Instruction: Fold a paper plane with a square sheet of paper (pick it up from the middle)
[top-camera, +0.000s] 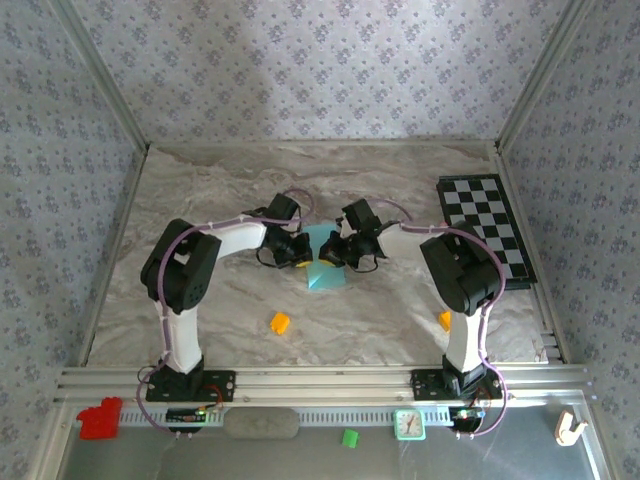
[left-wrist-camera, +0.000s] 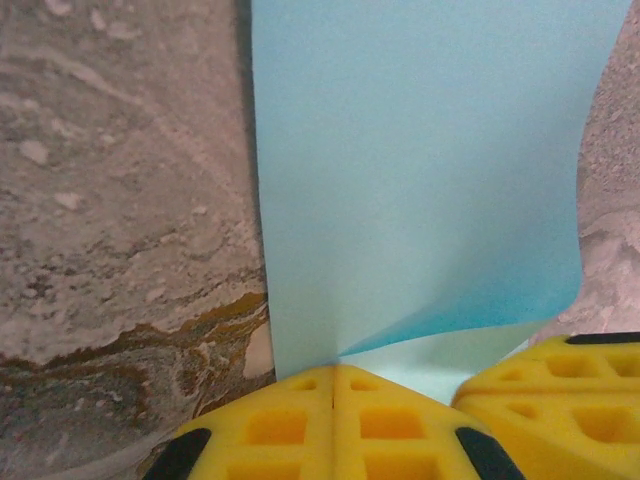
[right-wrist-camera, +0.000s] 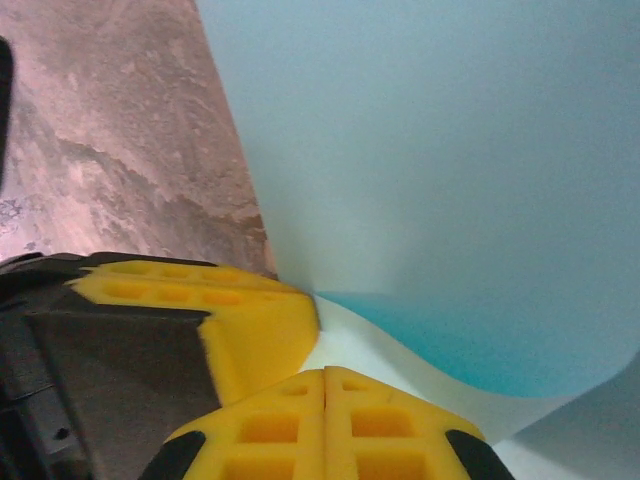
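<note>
The square sheet of paper (top-camera: 327, 272) is teal-blue and lies at the table's middle, with part of it raised and curling. In the left wrist view the paper (left-wrist-camera: 420, 170) rises in front of the jaws. Its crease runs into the tip of my left gripper (left-wrist-camera: 335, 368), which is shut on it. My right gripper (right-wrist-camera: 325, 372) is shut, its tips against the pale underside of the paper (right-wrist-camera: 430, 150). The two grippers (top-camera: 303, 255) (top-camera: 331, 254) meet tip to tip over the sheet. No dart-shaped paper plane is to be seen.
Two orange cubes (top-camera: 280, 322) (top-camera: 444, 319) sit on the marble table near the arms' bases. A black-and-white checkered board (top-camera: 487, 230) lies at the right edge. A red object (top-camera: 100, 417), a green cube (top-camera: 349, 437) and a small clock (top-camera: 409, 424) rest on the front ledge.
</note>
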